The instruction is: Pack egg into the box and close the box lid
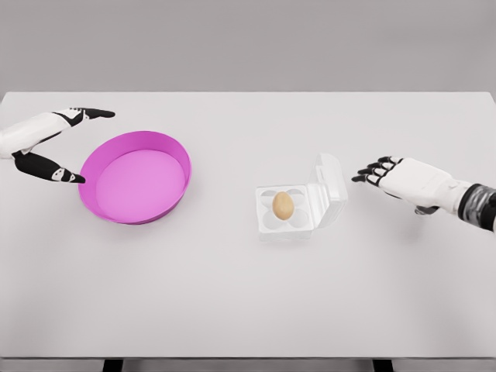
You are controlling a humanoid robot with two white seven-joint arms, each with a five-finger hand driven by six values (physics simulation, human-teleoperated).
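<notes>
Seen from the head camera, a plain white table (232, 310) holds a small clear plastic egg box (301, 203) right of centre. A brown egg (283, 204) already sits between the cups of its tray, and the hinged lid (332, 186) stands open on the right side. The white right hand (387, 174) hovers just right of the lid, fingers loosely spread, holding nothing. The left hand (48, 143) rests far left, open and empty, beside a round shallow magenta bowl (136, 177). The lid looks thin, light and springy; pushing gently on its outer edge would likely fold it shut without jarring the fragile egg.
</notes>
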